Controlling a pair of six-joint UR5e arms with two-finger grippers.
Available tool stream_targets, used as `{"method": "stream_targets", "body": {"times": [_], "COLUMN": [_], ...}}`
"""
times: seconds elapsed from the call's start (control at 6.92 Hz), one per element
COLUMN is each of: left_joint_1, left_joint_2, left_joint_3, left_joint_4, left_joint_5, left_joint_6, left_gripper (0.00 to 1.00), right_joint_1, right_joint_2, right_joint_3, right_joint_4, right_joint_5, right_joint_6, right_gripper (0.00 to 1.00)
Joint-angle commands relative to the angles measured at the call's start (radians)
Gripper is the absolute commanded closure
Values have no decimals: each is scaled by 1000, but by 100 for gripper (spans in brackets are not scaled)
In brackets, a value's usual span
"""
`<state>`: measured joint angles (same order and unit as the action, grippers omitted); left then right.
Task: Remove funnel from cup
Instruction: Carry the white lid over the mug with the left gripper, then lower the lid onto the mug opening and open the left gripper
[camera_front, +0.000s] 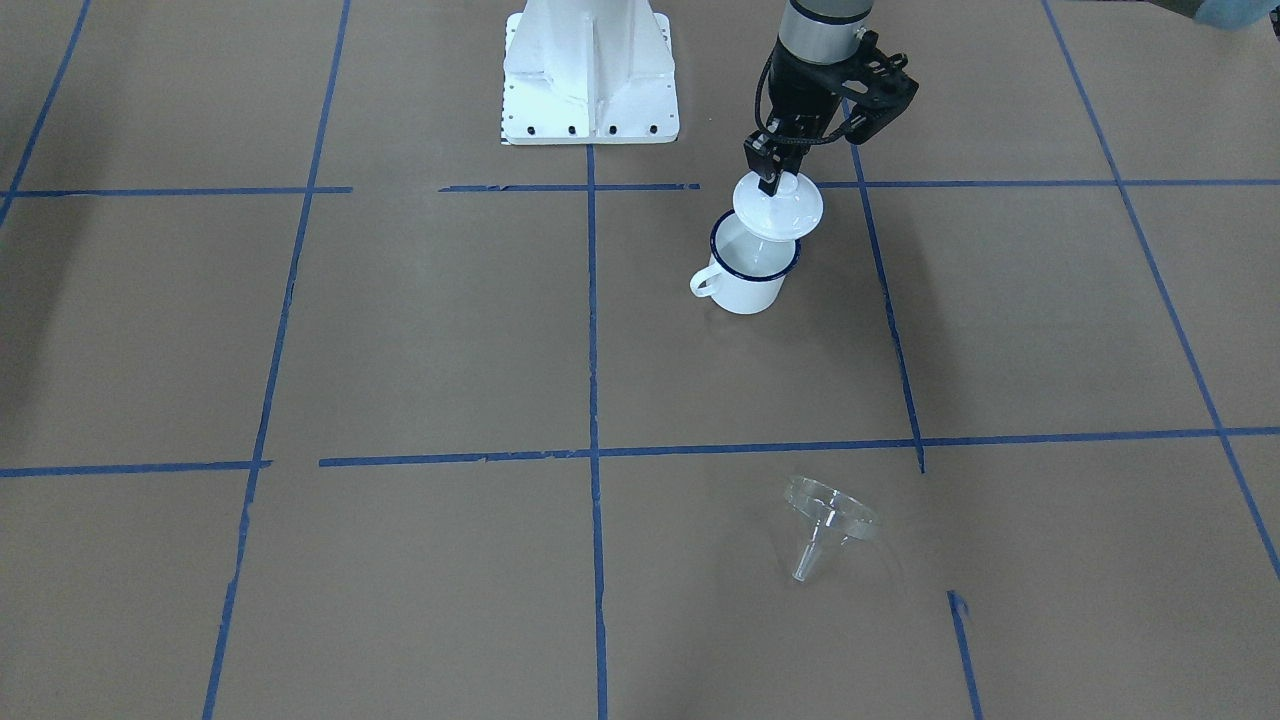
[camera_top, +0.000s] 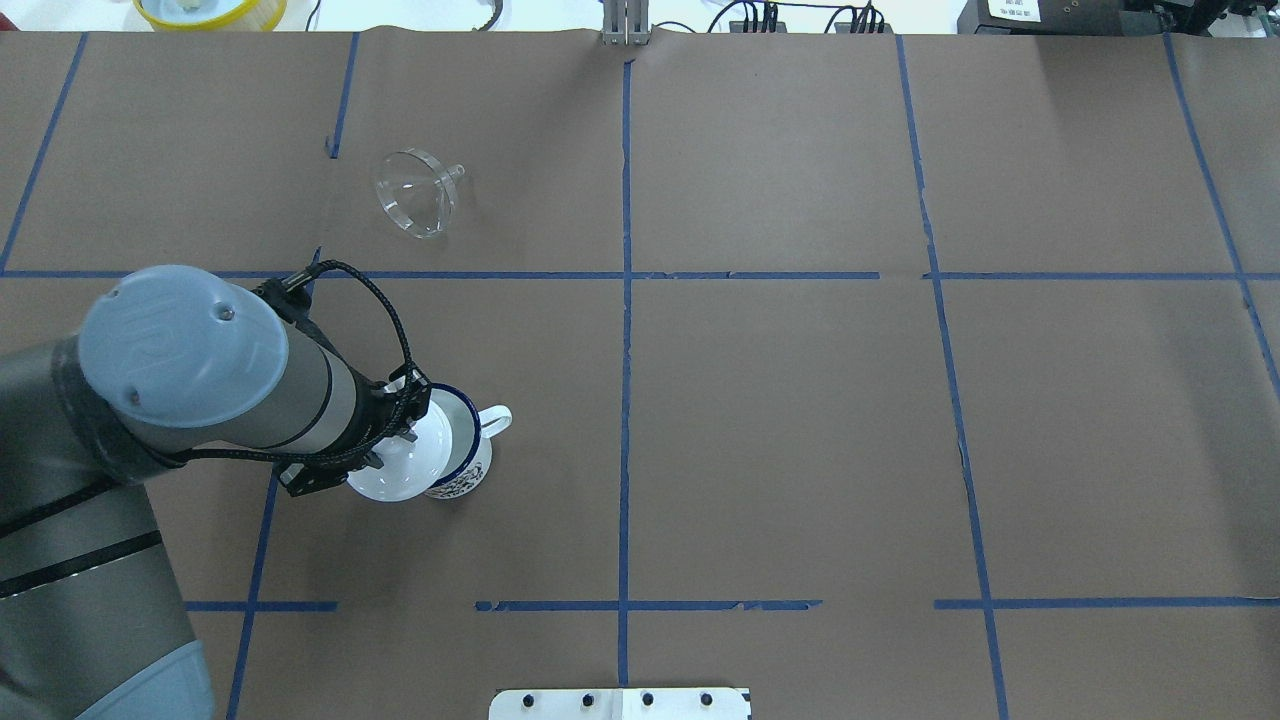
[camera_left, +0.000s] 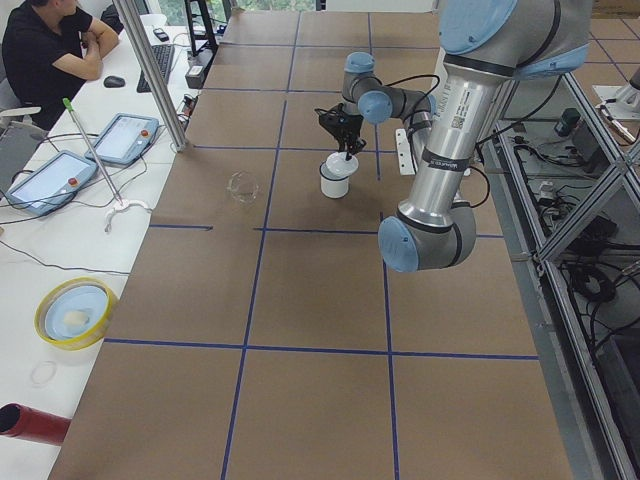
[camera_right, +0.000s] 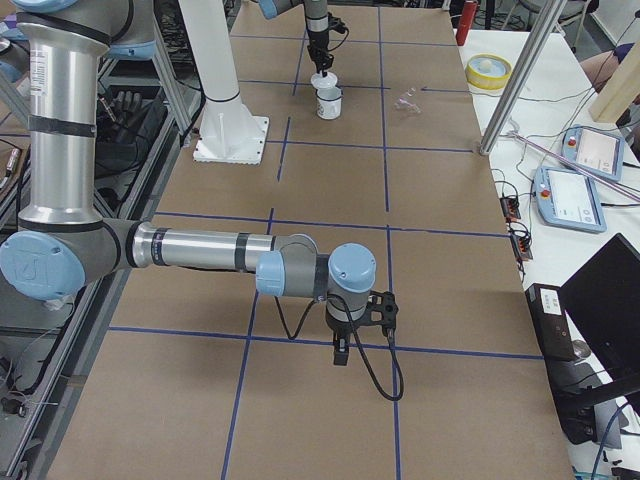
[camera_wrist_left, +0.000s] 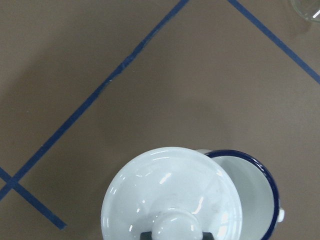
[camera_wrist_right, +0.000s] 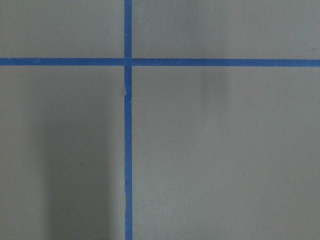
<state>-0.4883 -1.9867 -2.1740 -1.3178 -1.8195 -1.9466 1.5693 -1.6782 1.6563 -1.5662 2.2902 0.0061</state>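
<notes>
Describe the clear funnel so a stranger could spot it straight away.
Start at the brown table with its blue tape grid, and find the left gripper holding a white lid partly over the mug. In the next grid square, away from the robot, the funnel lies alone on its side. Unlike them it is see-through, with a wide cone and short spout.

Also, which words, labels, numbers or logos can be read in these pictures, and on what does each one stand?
No text here can be read.
The sticker on the left arm: print too small to read.
The white label on the black box: too blurred.
The dark print on the cup: unreadable.
</notes>
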Motion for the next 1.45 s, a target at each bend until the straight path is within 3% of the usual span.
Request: {"method": "stream_targets", "body": {"times": [0.0,1.3], "left_joint_1": [0,-1], "left_joint_2": [-41,-49], "left_joint_3": [58,83], "left_joint_4": [2,-4], "left_joint_5": [-3,2], "left_joint_6": [8,58], "left_gripper": [100,100], "right_joint_1": [0,0], "right_joint_2": [0,0], "right_joint_3": [0,-1], "right_joint_4": [0,0], "right_joint_5": [0,0], "right_joint_6": [0,0], "right_gripper": [0,0]}}
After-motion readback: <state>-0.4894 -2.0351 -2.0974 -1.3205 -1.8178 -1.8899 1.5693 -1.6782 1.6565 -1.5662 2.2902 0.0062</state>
